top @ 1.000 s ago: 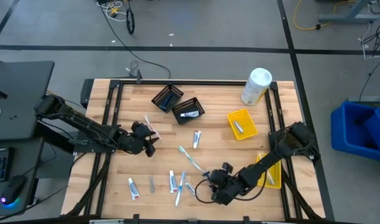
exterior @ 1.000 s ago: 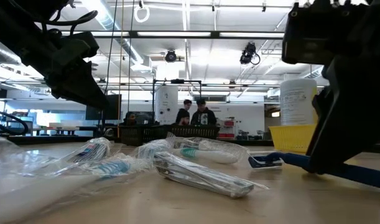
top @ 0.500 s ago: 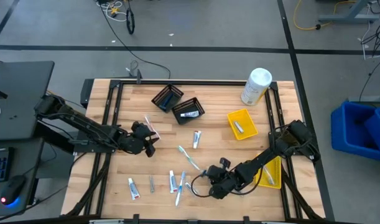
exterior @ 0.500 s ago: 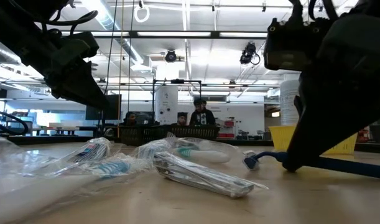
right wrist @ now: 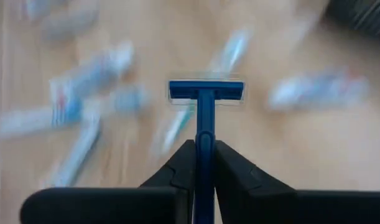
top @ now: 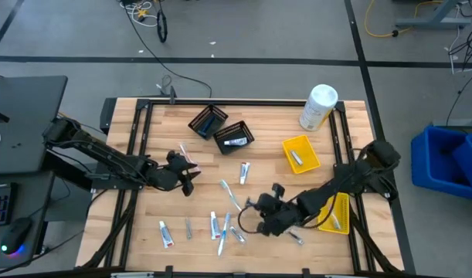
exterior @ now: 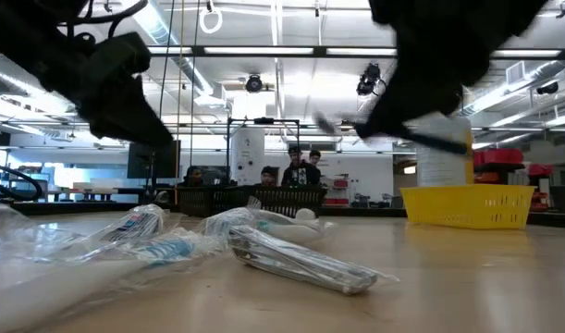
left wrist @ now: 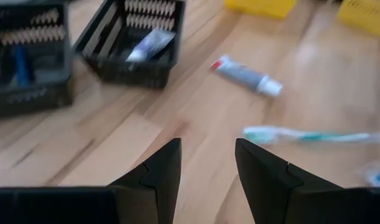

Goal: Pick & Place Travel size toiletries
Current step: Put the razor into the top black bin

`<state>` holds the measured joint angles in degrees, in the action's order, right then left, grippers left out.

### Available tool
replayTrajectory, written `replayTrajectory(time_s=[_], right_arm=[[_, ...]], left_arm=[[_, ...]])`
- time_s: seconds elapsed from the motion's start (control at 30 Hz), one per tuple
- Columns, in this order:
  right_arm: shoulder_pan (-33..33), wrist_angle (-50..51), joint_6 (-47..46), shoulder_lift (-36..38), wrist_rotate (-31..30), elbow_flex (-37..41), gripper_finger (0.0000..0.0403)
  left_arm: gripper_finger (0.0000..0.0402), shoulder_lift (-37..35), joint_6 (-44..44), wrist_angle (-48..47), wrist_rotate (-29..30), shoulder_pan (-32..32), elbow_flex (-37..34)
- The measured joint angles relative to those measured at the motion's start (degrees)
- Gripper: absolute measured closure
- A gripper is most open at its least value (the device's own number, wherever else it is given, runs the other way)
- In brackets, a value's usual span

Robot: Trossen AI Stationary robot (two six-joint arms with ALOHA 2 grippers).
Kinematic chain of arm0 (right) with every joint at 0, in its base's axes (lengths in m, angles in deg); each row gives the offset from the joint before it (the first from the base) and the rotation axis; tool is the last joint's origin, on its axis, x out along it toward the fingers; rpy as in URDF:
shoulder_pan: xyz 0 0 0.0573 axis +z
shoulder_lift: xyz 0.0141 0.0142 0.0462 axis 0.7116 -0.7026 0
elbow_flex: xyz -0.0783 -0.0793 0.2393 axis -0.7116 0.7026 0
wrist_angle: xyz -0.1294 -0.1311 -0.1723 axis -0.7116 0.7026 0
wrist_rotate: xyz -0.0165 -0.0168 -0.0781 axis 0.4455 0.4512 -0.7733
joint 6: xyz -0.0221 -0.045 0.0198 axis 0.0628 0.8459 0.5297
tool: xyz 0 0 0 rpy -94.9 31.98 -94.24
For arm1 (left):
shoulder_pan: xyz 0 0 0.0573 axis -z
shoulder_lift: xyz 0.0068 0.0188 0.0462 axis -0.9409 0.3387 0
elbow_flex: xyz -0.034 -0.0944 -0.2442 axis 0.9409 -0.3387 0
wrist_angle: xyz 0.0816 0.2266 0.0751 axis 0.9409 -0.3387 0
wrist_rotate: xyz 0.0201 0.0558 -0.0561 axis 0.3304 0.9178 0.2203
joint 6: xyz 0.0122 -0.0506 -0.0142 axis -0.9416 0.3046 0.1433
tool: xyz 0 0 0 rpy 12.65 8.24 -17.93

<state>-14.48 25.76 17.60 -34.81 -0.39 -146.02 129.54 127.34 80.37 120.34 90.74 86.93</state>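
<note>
The right gripper (right wrist: 204, 163) pinches a blue razor (right wrist: 205, 118) by its handle, holding it clear of the worktop (top: 174, 123) above the scattered toiletries (top: 220, 226). The left gripper (left wrist: 207, 163) hangs near the black baskets (top: 221, 129), its fingers spread and holding nothing.

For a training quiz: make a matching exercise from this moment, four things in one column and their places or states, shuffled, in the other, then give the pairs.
Things:
1. blue razor
2. white canister
3. toothpaste tube
4. left gripper

Places or states:
A. lying in a black mesh basket
B. open, holding nothing, above the wood
C. clamped by its handle in the right gripper
D. standing at the table's far right corner

Pairs: 1-C, 2-D, 3-A, 4-B
</note>
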Motion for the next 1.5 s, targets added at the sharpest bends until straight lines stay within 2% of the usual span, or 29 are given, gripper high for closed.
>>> replayTrajectory(time_s=[0.07,0.23,0.4,0.5,0.67,0.77,1.1,1.27,1.5], right_arm=[[-1.2,-2.2,5.1,2.4,-3.4,0.0,0.0359],[-4.6,-13.1,21.9,7.0,-3.3,0.0,0.0356],[-8.9,-29.8,35.7,8.0,6.6,0.0,0.0355],[-11.5,-37.6,40.4,7.6,13.8,-0.1,0.0354],[-15.6,-44.1,42.8,7.5,19.7,-0.1,0.0354],[-18.0,-47.8,42.2,6.9,23.5,-0.1,0.0353],[-23.0,-66.4,42.0,-1.4,32.0,-0.1,0.0353],[-23.7,-70.7,39.1,-5.0,32.6,-0.2,0.0353],[-23.8,-70.1,38.1,-8.7,32.6,-3.6,0.0353]], left_arm=[[0.0243,0.0,-2.7,3.3,-0.5,0.0,0.0],[0.0243,0.0,-10.7,13.8,-4.6,0.0,0.0],[0.0243,0.0,-18.6,23.8,-9.5,0.0,0.0],[0.0243,0.0,-22.5,29.2,-12.0,0.0,0.0],[0.0243,0.0,-29.5,35.8,-14.9,0.0,0.0],[0.0238,0.0,-30.8,37.7,-15.1,-0.1,0.0],[0.0187,0.2,-33.7,39.2,-13.1,-0.2,0.0],[0.0178,0.2,-33.5,39.6,-13.2,-0.9,0.0],[0.0177,0.2,-32.1,41.6,-15.8,-2.8,0.0]])
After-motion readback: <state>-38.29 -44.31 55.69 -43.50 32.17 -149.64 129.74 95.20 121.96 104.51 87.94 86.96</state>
